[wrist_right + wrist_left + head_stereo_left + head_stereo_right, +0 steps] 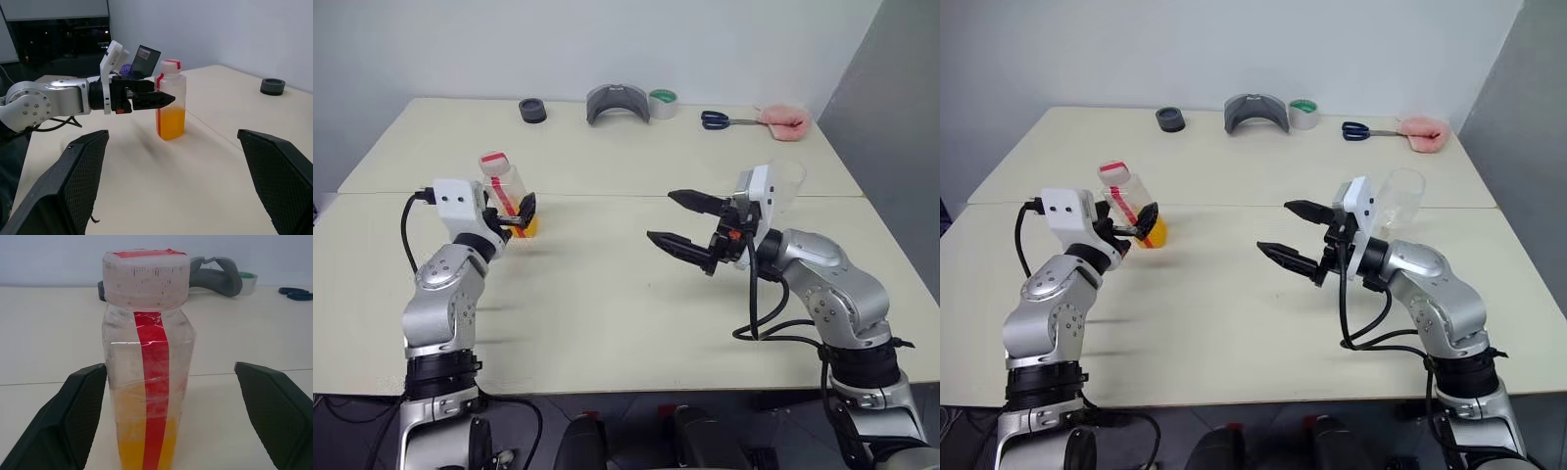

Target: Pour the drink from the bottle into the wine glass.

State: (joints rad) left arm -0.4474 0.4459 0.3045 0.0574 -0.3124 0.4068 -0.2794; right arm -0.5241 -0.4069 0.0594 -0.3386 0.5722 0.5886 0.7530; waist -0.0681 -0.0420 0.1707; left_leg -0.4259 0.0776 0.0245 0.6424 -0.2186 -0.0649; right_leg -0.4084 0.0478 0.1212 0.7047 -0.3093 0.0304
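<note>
The bottle [507, 192] stands upright on the pale worktop [607, 294], and it serves as the landmark for every place given here. The left tool [526, 213] is level with the middle of the bottle, its two black fingers [73, 416] spread wide to either side of the body. In the left wrist view one finger lies just beside the bottle wall; whether it touches cannot be told. The other finger stands clearly apart from the bottle. The bottle is not gripped.

The right tool [683, 223] hangs above the worktop well to the right of the bottle, its jaws wide open and holding nothing, pointing toward the bottle.

The wine glass [1398, 199] stands farther right than the right tool, partly hidden behind that arm's wrist; its clear bowl shows.

The bottle is clear, squarish plastic with a wide neck, a pink-red cap [145, 276] and a red strip label [155, 396] running down one side. The drink [170, 123], an orange-yellow liquid, fills roughly the bottom third.

Beyond the bottle, along the far edge of the worktop, lie a dark ring [532, 111], a grey curved piece [618, 102], a tape roll [664, 102], scissors [717, 120] and a pink object [785, 120].
</note>
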